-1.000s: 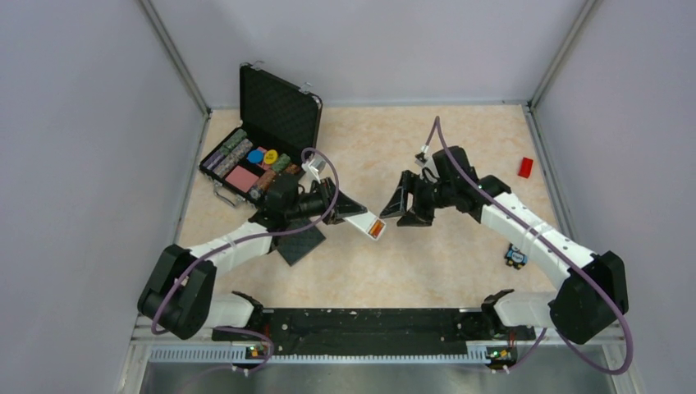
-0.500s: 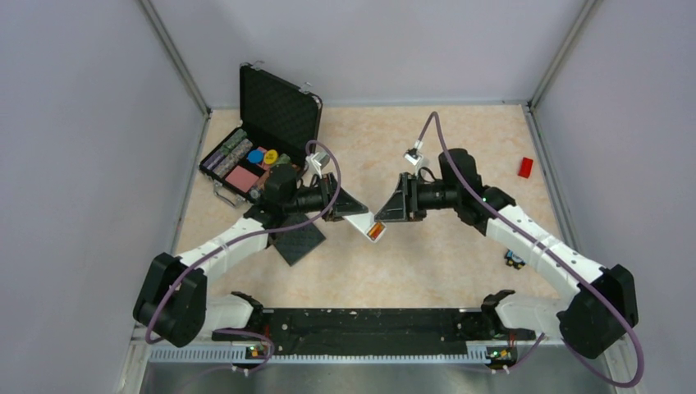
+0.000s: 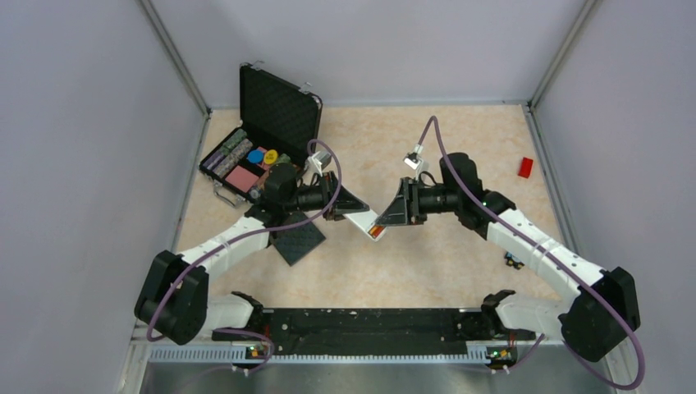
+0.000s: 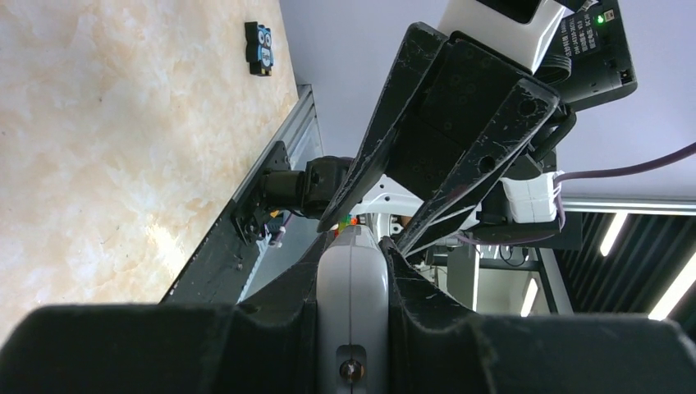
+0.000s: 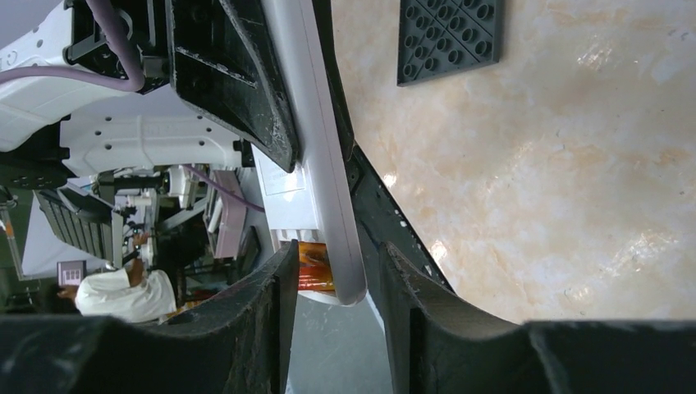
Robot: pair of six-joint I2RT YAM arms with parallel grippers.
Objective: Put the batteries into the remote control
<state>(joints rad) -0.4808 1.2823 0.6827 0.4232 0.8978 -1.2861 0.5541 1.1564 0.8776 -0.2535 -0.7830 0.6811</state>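
My left gripper [image 3: 354,210] is shut on the white remote control [image 3: 364,220] and holds it above the table, its far end pointing right. In the left wrist view the remote [image 4: 353,287] is clamped between both fingers. The batteries [image 3: 376,232] show as an orange patch in the slot at that far end, and again in the right wrist view [image 5: 314,267]. My right gripper [image 3: 387,217] is open and straddles that end of the remote [image 5: 316,164]. Its left finger [image 5: 275,287] is at the batteries, and a gap separates the remote from its right finger.
An open black case [image 3: 279,111] with coloured chips stands at the back left. A black square pad [image 3: 297,242] lies under the left arm, also in the right wrist view [image 5: 450,37]. A red block [image 3: 525,167] lies far right. A small blue figure [image 3: 515,261] lies near the right arm.
My right gripper has moved left to the remote's battery end and now straddles it. The left gripper with the remote has stayed nearly in place.
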